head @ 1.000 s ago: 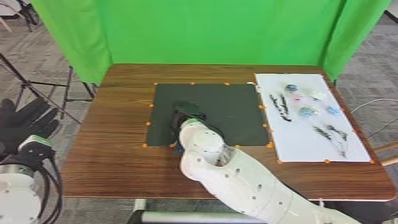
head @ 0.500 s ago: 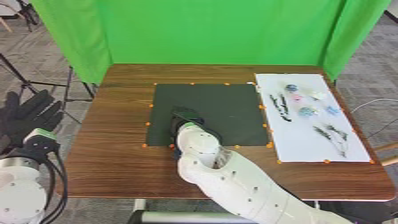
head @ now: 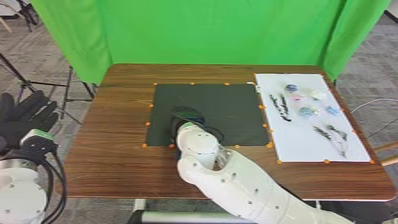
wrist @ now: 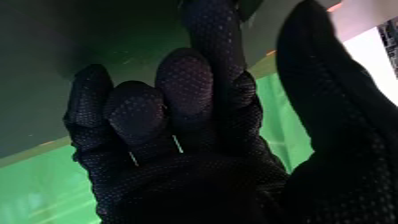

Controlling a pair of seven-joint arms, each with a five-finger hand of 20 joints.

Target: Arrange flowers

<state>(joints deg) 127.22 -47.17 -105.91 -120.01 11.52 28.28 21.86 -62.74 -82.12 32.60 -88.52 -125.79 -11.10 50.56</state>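
Head view: right black-gloved hand (head: 187, 114), released, fingers relaxed, above dark rectangular mat (head: 220, 99). Small pastel flowers (head: 306, 111) lie on white rectangular sheet (head: 306, 147), robot's right. Advisable: light stem pinch, petals uncrushed.

Flowers (head: 306, 111) on sheet (head: 304, 145) — right of mat (head: 237, 106)

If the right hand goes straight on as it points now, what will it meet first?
Probably the dark mat: the right hand points away across it, low and slightly downward.
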